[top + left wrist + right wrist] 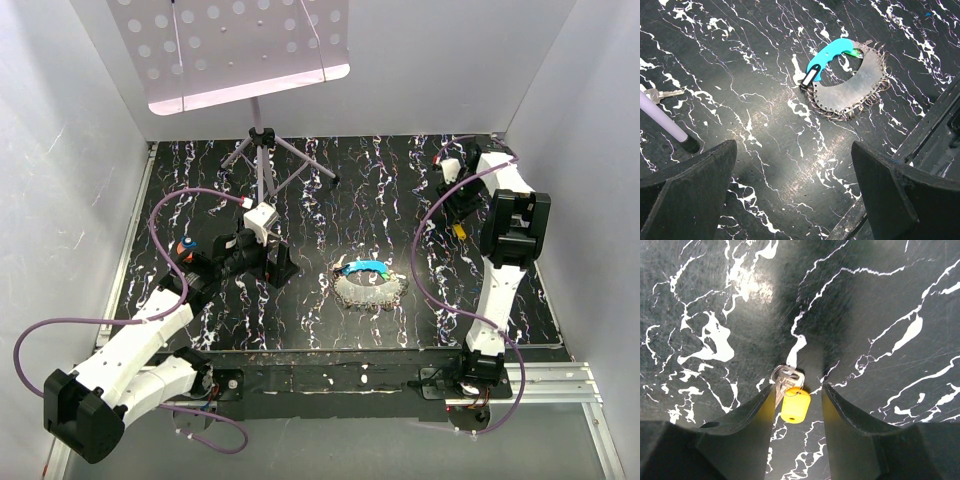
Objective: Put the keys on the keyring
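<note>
I count one keyring [372, 288] on the marbled surface [330, 200]: a metal crescent edged with many small rings, with a turquoise handle. I see two keys away from the keyring. The yellow-headed key [795, 405] lies to the right of the keyring and farther back, with my right claw [799, 389] straddling it, fingers apart and a gap on either side. A plain silver key [660, 94] lies left of the keyring, just beside one tripod leg [665, 120] of the music stand [262, 150]. My left claw [794, 146] is spread wide left of the keyring, holding nothing.
</note>
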{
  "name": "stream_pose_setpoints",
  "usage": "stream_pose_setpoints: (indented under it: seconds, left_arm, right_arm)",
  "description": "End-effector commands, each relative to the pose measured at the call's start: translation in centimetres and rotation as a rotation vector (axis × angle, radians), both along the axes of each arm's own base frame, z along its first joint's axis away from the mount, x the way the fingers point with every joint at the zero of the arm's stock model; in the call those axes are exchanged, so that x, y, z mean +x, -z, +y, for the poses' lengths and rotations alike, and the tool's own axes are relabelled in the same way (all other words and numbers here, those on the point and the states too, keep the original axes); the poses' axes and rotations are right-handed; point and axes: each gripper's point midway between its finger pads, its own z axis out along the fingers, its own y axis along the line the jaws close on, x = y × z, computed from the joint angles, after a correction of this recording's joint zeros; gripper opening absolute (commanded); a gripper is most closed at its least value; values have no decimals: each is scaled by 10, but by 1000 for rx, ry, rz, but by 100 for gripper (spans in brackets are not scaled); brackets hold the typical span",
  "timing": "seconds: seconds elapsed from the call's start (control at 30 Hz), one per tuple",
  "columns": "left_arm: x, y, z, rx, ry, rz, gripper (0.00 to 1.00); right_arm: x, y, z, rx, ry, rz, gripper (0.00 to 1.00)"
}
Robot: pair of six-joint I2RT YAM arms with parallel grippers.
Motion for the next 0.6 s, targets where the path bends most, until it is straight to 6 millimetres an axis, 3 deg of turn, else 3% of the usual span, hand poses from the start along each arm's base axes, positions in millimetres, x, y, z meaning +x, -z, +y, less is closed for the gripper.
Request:
stream_pose_setpoints:
  seconds: [0.0,0.27,0.57]
  left_arm:
    - [3,-8,0,3,4,-25,100]
    - [3,-9,0,0,5,-27,99]
    - [2,-10,0,-2,6,-32,99]
  right_arm:
    - [8,-1,-2,-11,-18,-3,49]
    - [5,2,0,5,-25,13,48]
    - [10,-2,5,28,-19,2,35]
